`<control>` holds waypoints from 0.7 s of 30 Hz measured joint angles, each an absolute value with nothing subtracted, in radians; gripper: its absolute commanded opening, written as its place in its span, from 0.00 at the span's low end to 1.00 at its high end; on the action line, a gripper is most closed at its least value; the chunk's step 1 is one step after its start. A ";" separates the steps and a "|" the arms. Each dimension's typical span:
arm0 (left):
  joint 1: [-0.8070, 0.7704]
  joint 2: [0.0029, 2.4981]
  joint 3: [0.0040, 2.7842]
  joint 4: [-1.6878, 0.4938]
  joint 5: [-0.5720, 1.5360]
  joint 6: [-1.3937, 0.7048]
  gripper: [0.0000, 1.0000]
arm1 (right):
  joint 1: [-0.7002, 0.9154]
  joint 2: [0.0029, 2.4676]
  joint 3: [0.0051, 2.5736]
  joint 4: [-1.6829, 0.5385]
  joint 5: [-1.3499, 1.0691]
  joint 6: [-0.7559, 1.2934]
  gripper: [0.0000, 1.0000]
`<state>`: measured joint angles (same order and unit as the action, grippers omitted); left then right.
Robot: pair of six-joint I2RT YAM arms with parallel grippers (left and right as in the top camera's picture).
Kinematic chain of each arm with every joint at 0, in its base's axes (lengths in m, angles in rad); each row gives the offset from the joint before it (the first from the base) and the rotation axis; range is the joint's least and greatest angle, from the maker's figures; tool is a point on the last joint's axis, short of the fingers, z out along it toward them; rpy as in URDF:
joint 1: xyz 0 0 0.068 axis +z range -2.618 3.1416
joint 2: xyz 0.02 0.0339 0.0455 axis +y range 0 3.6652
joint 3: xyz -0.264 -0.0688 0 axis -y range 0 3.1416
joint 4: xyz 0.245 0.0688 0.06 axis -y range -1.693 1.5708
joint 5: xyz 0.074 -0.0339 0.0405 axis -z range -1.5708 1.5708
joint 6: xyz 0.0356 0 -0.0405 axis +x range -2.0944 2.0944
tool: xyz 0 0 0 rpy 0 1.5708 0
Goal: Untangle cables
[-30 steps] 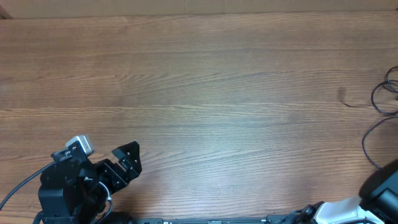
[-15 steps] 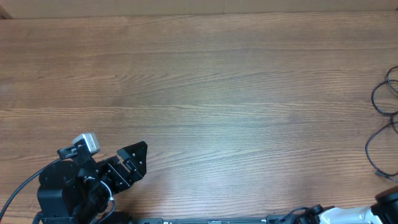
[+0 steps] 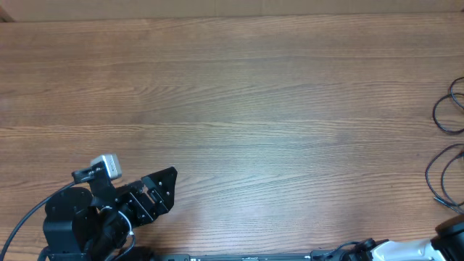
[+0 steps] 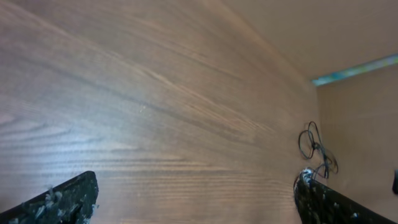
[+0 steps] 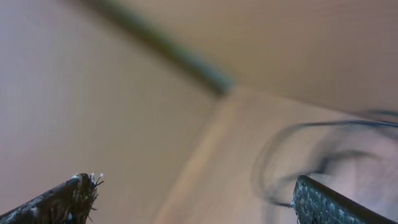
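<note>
Left gripper [image 3: 165, 190] is hanging open over the table [image 3: 232, 109]. Its fingers [image 4: 68, 200] are spread wide and gripping nothing, with only bare wood showing between them.

The cables [image 4: 316, 148] are lying well apart from those fingers, far ahead of them and off toward the right-hand finger's side. In the left wrist view they're showing as a small dark knot of thin loops just above that finger's tip, near the table's far edge. Nothing is touching them.

From overhead, the cables are sitting at the table's right edge as two loose loops, one beyond the other. Both are running partly out of frame, so I can't tell how they're crossing.

Right gripper [image 5: 196, 202] is also standing released. Its fingers [image 5: 65, 198] are sitting at opposite sides of the wrist view with nothing clamped between them. That view is blurring badly. The cables are showing there as soft dark arcs ahead of the fingers, leaning toward the right-hand finger, and one arc is passing behind that fingertip. They're looking near the fingers, but I can't tell whether any strand is touching. No plug tips are making themselves out in the blur.

Only part of the right arm [image 3: 449, 243] is showing overhead, in the bottom-right corner, just beside the nearer cable loop.
</note>
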<state>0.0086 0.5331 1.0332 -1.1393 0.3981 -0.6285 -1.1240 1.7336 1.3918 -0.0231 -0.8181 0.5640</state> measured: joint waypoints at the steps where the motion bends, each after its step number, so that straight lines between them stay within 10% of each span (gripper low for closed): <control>1: 0.009 0.533 1.033 -1.125 0.403 -0.625 1.00 | -1.112 1.734 1.393 0.002 -0.862 0.564 1.00; 21: 0.009 0.533 1.033 -0.864 0.481 -0.572 1.00 | -0.781 1.258 1.405 -0.109 -1.134 0.491 1.00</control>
<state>0.0086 0.5331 1.0328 -0.8642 0.4808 -0.5724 -0.7811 1.2579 1.4052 -0.1089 -1.1339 0.4908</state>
